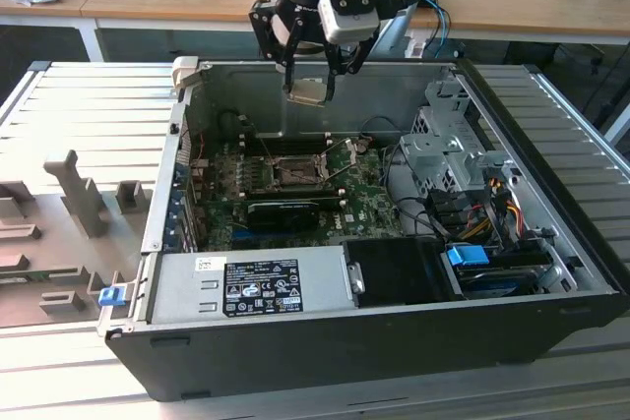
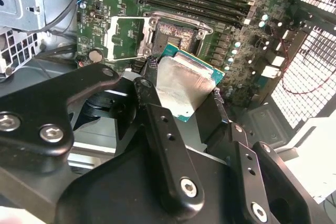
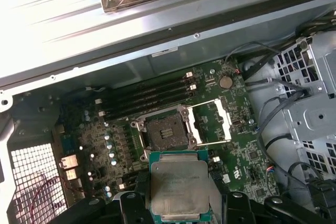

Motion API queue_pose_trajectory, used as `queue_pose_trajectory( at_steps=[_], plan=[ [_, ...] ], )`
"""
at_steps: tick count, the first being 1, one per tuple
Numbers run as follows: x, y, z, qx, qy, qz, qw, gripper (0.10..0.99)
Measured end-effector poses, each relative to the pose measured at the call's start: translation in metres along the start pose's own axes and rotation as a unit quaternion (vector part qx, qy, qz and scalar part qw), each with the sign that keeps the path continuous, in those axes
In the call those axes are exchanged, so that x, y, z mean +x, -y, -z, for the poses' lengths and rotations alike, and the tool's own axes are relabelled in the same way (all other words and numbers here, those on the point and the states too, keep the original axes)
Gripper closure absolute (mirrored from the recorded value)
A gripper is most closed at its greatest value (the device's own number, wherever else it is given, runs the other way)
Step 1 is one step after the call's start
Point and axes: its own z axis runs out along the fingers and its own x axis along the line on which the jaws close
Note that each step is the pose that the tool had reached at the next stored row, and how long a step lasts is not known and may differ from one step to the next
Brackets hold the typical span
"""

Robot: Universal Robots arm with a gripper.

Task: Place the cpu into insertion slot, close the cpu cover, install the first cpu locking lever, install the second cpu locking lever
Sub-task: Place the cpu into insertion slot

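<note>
My gripper (image 1: 310, 86) hangs above the open computer case, shut on the cpu (image 1: 308, 93), a flat square chip with a silver-grey top. In both wrist views the chip sits between the black fingers, held by its edges (image 2: 184, 85) (image 3: 178, 187). Below it on the green board lies the insertion slot (image 1: 292, 172) (image 3: 164, 132) (image 2: 176, 32), a dark square socket with nothing in it. The cpu cover (image 3: 210, 121) (image 2: 126, 38) is flipped open beside the socket. The chip is well above the board and touches nothing but the fingers.
A black memory module stands in a slot just in front of the socket, with memory slots (image 3: 147, 98) behind it. A power supply (image 1: 251, 284) fills the case's near side. A drive cage (image 1: 443, 150) with cables stands at the exterior view's right.
</note>
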Motion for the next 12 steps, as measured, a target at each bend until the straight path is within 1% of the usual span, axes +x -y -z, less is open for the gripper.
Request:
queue_pose_trajectory(
  at_steps=[12],
  plan=[
    [0.0, 0.0, -0.0001, 0.0005, 0.0026, -0.026, 0.9997, 0.553]
  ],
)
